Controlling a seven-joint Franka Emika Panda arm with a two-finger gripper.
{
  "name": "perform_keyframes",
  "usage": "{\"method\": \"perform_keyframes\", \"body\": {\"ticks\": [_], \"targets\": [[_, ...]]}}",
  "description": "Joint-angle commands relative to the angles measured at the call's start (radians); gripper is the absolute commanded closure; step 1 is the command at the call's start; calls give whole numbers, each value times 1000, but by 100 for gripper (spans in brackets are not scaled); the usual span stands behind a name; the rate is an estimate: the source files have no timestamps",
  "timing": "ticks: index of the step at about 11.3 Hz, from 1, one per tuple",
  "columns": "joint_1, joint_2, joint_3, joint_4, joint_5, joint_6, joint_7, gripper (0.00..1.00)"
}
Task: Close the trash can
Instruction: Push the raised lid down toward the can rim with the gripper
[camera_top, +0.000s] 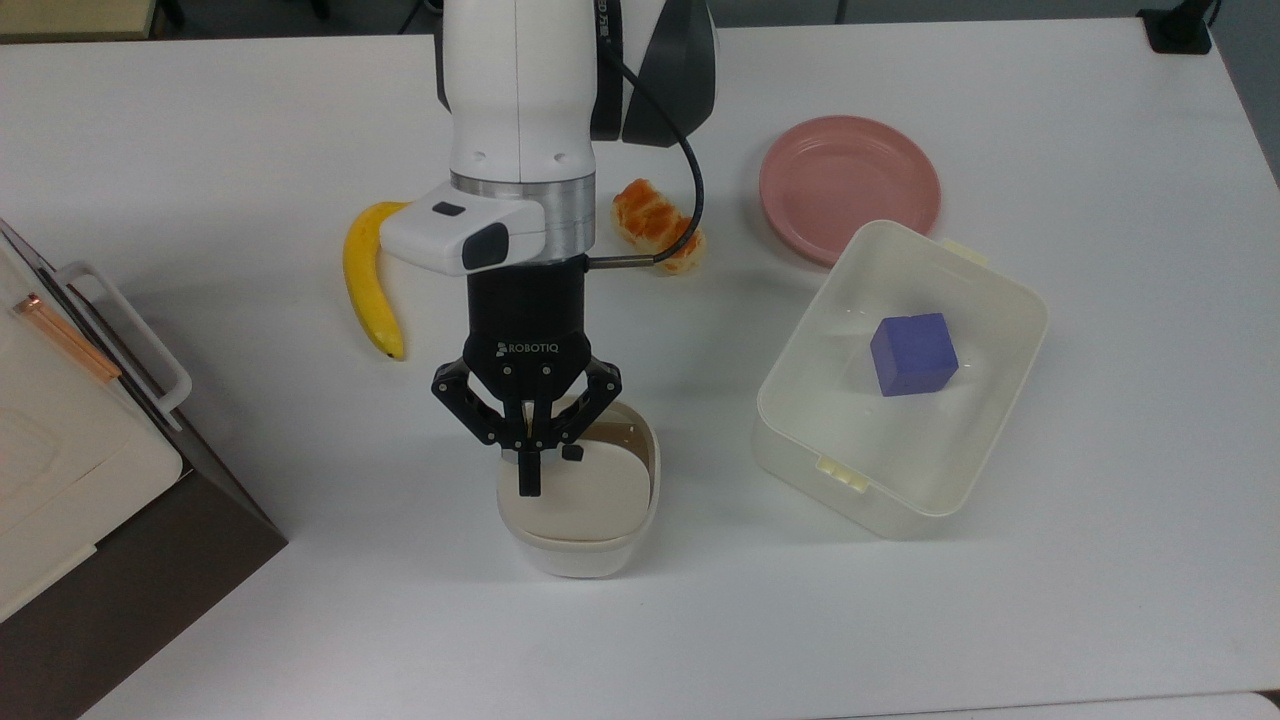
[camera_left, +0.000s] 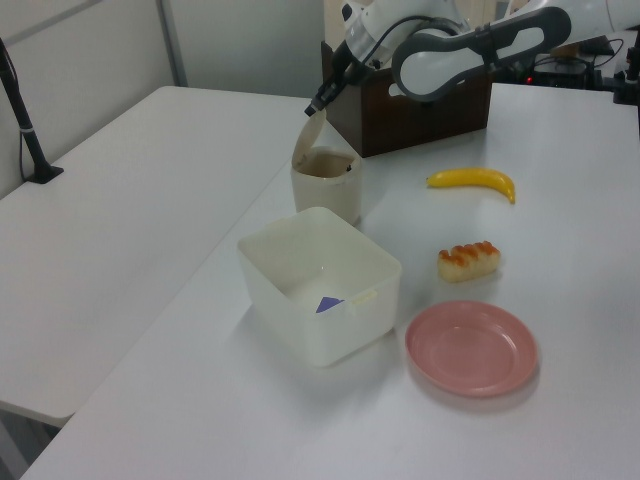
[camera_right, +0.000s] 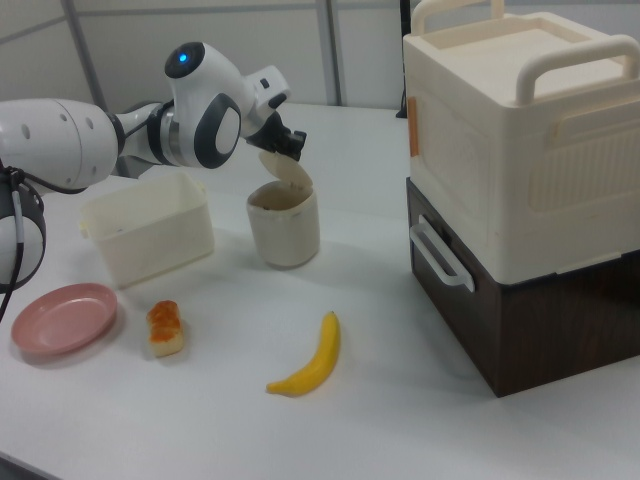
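Observation:
The trash can (camera_top: 575, 558) is a small cream bin standing in the middle of the white table. Its beige lid (camera_top: 595, 495) is hinged at the near side in the top view and leans partway over the tan opening. The black button (camera_top: 572, 452) shows on the lid. My gripper (camera_top: 528, 488) points down with its fingers shut together and nothing between them, the tips resting against the lid's outer face. In the left view the gripper (camera_left: 313, 108) sits at the top edge of the tilted lid (camera_left: 311, 138). In the right view the lid (camera_right: 287, 172) slopes over the trash can (camera_right: 284, 230).
A banana (camera_top: 368, 280) and a pastry (camera_top: 655, 228) lie behind the bin. A pink plate (camera_top: 848, 185) and a translucent tub (camera_top: 1000, 400) holding a blue cube (camera_top: 912, 353) sit to the top view's right. A cream-and-brown box (camera_top: 70, 470) stands at the top view's left.

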Motion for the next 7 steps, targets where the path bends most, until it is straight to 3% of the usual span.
{"method": "perform_keyframes", "body": {"ticks": [1, 4, 7], "targets": [[12, -96, -4, -123, 12, -73, 18, 99], [14, -142, 1, -134, 16, -240, 20, 99], [12, -156, 13, -134, 18, -305, 21, 99]]}}
